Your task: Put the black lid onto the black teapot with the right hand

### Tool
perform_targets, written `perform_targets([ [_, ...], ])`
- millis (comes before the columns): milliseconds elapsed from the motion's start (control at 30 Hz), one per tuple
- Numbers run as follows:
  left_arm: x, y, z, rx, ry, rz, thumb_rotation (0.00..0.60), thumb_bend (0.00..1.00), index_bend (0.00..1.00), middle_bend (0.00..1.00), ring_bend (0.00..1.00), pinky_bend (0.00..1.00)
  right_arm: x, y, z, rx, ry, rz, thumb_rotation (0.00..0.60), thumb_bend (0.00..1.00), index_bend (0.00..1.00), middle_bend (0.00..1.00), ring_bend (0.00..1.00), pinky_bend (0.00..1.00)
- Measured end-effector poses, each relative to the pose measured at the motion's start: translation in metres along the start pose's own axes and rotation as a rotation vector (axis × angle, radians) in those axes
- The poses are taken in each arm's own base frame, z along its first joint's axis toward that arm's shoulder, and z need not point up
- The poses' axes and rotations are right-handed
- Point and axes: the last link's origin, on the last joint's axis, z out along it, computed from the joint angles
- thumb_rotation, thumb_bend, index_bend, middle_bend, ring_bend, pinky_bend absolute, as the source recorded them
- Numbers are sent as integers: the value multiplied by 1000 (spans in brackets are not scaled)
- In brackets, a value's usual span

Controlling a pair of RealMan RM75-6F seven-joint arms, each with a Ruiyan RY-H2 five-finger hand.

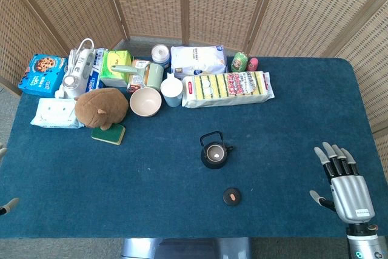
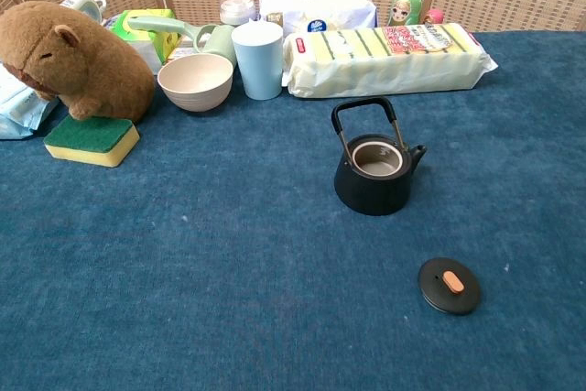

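Note:
The black teapot (image 1: 214, 151) (image 2: 375, 171) stands uncovered in the middle of the blue table, its handle upright and its spout to the right. The black lid (image 1: 231, 196) (image 2: 450, 285), with an orange knob, lies flat on the cloth in front of the pot, a little to its right. My right hand (image 1: 342, 182) is at the table's front right, fingers spread, holding nothing, well to the right of the lid. Only fingertips of my left hand (image 1: 6, 205) show at the left edge of the head view.
Along the back stand a plush capybara (image 2: 69, 57) on a yellow-green sponge (image 2: 92, 139), a beige bowl (image 2: 195, 81), a light blue cup (image 2: 257, 59), a pack of sponges (image 2: 385, 59), a cookie box (image 1: 42, 74) and other packets.

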Motion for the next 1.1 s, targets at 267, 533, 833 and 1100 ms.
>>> perform_targets([
  [267,0,-1,-1,3,1,-3,600,86,0,0,0,0,-2,-3,-1,12,-46,5,600,47,106,0,0,0],
  [533,0,-1,2,18,8,4,600,87,0,0,0,0,-15,-12,9,132,-193,-5,600,47,194,0,0,0],
  [833,-5,2,8,43,0,19,600,86,0,0,0,0,-37,-35,35,342,-413,-15,600,47,232,0,0,0],
  [1100,-5,1,10,50,-1,15,600,86,0,0,0,0,-62,-59,43,442,-460,-24,600,47,255,0,0,0],
])
